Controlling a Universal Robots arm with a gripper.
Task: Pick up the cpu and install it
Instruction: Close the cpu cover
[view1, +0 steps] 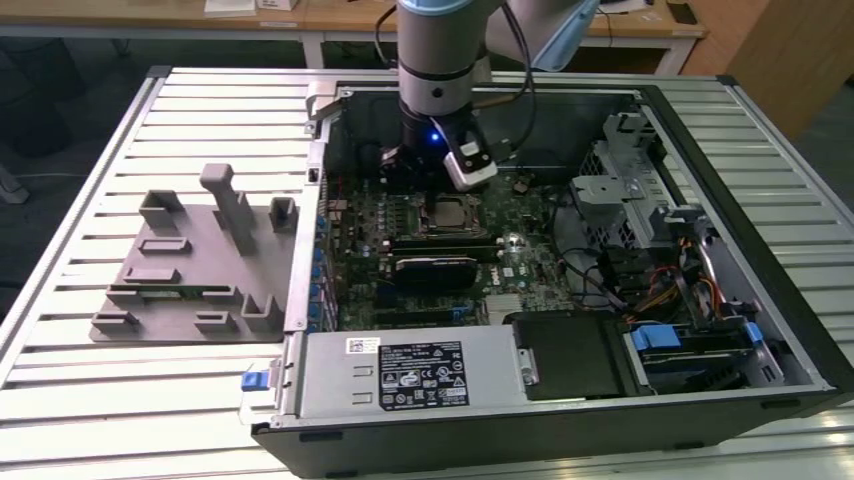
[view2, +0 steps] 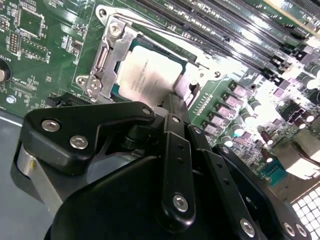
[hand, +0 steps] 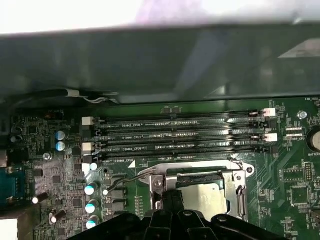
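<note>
Jaws, pinched together and empty, sit at the edge of the cpu (view2: 147, 75).

Cpu (view2: 150, 75) in socket (view2: 102, 60); gripper (view2: 181, 97) just above.

The arm (view1: 434, 60) enters the exterior view at 12 o'clock and hangs near-vertical. Its wrist (view1: 447, 150) points straight down, with a blue light (view1: 430, 137) lit. In the second wrist view the black gripper (view2: 176, 100) tapers to a narrow tip, its fingers (view2: 174, 125) pressed together.
</note>
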